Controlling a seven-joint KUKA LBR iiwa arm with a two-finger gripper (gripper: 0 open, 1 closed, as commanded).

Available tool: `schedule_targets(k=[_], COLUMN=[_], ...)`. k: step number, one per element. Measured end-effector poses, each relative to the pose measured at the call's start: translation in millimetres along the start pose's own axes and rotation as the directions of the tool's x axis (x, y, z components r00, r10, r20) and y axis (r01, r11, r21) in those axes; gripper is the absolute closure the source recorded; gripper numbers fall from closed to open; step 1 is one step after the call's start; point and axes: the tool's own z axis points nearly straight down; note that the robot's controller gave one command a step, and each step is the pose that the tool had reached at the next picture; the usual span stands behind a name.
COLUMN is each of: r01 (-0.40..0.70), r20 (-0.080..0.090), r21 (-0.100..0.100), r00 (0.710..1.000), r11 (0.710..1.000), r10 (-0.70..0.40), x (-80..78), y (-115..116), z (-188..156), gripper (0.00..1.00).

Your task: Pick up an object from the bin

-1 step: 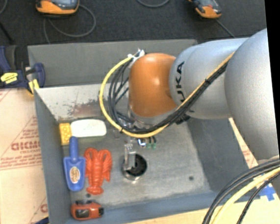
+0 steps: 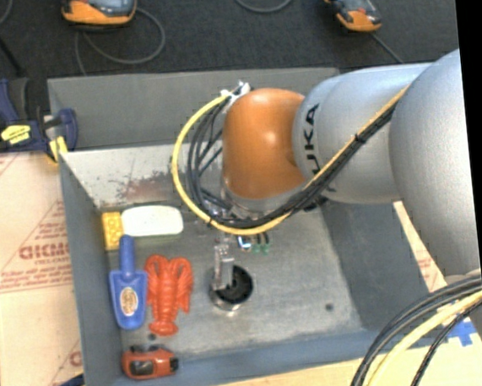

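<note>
My gripper hangs below the orange wrist cover, low in the middle of the bin. Its tip is right at a small black round thing on the bin floor, touching or just above its left side. A red toy lobster lies a little to the left of the gripper. Left of the lobster lies a blue toy scoop with its handle pointing to the back.
A white oval thing and a yellow block lie by the back left wall. An orange and black tape measure rests in the front left corner. The arm covers the back right of the bin.
</note>
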Motion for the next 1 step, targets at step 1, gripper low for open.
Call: schedule_targets(k=[1], r01=[-0.044], r20=[0.005], r21=[-0.001], r00=[0.999], r11=[0.999], r10=[0.044], x=[37.6], y=[-29.9], z=[40.1], gripper=[0.0])
